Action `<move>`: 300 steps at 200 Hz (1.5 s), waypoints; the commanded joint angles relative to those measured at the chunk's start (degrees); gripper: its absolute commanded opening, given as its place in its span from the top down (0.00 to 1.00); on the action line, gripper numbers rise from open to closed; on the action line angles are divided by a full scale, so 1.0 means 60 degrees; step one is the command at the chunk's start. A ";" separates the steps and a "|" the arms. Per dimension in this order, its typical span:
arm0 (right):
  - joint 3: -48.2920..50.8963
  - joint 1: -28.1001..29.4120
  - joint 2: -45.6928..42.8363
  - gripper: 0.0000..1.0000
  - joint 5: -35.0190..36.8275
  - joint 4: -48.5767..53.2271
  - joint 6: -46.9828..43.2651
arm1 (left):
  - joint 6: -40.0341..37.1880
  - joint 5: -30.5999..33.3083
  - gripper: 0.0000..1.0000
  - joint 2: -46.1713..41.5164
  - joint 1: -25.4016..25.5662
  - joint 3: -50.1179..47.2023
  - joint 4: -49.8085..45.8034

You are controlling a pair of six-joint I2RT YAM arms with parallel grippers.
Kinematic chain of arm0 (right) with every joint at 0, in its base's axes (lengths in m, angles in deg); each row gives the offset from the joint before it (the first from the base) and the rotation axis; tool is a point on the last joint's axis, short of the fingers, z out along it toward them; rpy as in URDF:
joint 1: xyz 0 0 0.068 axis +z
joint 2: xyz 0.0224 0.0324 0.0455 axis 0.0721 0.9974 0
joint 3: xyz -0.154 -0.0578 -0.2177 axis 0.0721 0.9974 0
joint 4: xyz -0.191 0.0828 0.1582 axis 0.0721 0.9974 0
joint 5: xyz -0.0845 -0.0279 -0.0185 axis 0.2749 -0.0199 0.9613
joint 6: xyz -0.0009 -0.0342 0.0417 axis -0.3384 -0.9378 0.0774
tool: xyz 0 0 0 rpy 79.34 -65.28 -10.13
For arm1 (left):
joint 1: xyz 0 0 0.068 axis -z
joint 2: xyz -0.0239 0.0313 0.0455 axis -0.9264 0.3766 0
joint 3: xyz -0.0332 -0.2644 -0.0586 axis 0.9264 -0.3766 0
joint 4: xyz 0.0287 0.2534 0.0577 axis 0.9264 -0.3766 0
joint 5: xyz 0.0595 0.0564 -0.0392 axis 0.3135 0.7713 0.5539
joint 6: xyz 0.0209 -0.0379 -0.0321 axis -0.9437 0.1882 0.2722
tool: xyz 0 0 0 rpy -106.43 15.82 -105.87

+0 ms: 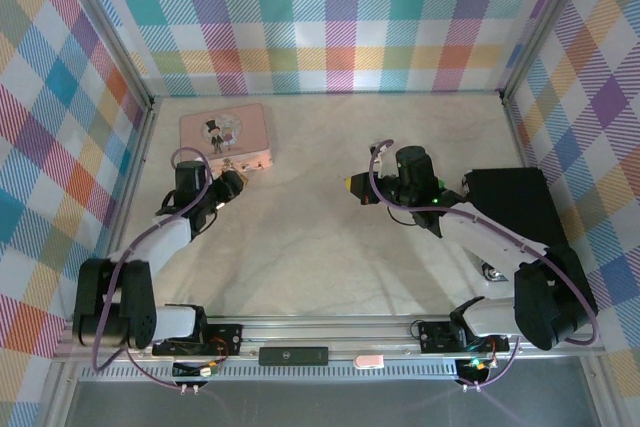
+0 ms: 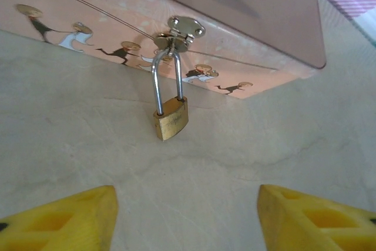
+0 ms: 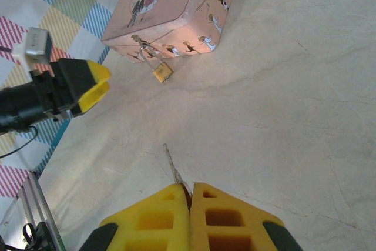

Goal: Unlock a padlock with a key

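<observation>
A small brass padlock [image 2: 171, 119] hangs by its silvery shackle from the hasp [image 2: 179, 30] on the front of a pink box [image 2: 258, 10] and rests on the table. My left gripper [image 2: 187, 221] is open just in front of it, a yellow fingertip [image 2: 64, 218] on either side, with nothing between them. My right gripper [image 3: 190, 195] is shut on the key [image 3: 172, 166], whose thin blade sticks out toward the padlock [image 3: 163, 72] from well to its right. From above, the left gripper [image 1: 230, 183] is at the box's [image 1: 225, 135] front edge and the right gripper [image 1: 352, 187] is mid-table.
A black block [image 1: 510, 202] lies at the right side by the right arm. Plaid walls [image 1: 330, 17] close off the back and both sides. A metal rail [image 1: 330, 332] runs along the near edge. Bare pale table [image 1: 300, 237] lies between the two grippers.
</observation>
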 commanded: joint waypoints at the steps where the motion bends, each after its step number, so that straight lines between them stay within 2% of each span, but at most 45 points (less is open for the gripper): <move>1: 0.0045 0.0002 -0.0364 1.00 0.0080 -0.0026 -0.0114 | -0.0724 -0.0489 0.41 0.0795 -0.0102 0.0148 0.1490; 44: 0.0381 0.0017 -0.0850 1.00 0.0320 -0.0094 -0.0144 | -0.0724 -0.0046 0.43 0.2121 -0.0128 0.1011 0.1420; 64: 0.0438 0.0006 -0.0940 1.00 0.0359 -0.0131 -0.0129 | -0.0501 0.0174 0.48 0.2796 -0.0118 0.1686 0.0635; 92: 0.0502 0.0002 -0.0986 1.00 0.0334 -0.0249 -0.0084 | -0.0229 0.0087 0.55 0.3624 -0.0130 0.2154 0.0465; 119: 0.0564 0.0007 -0.1086 1.00 0.0370 -0.0277 -0.0052 | 0.0045 0.0185 0.57 0.3933 -0.0129 0.2045 0.0835; 180: 0.0609 0.0009 -0.1031 1.00 0.0418 -0.0481 0.0050 | 0.0308 0.0346 0.52 0.4396 -0.0096 0.1731 0.1549; 230: 0.0542 0.0001 -0.1008 1.00 0.0490 -0.0425 0.0059 | 0.0430 -0.0023 0.62 0.4830 -0.0085 0.1735 0.2218; 253: 0.0602 0.0006 -0.1017 1.00 0.0614 -0.0427 0.0090 | 0.0397 -0.0333 0.78 0.4888 -0.0087 0.1744 0.2292; 276: 0.0717 0.0000 -0.0963 1.00 0.0721 -0.0498 0.0173 | 0.0571 -0.0852 0.87 0.4822 -0.0084 0.1583 0.2631; 289: 0.0694 0.0003 -0.0908 1.00 0.0790 -0.0401 0.0222 | 0.0853 -0.1274 0.99 0.4667 -0.0068 0.1364 0.3005; 300: 0.0701 -0.0005 -0.0881 1.00 0.0833 -0.0324 0.0278 | 0.1250 -0.1542 1.00 0.4448 0.0003 0.1164 0.3333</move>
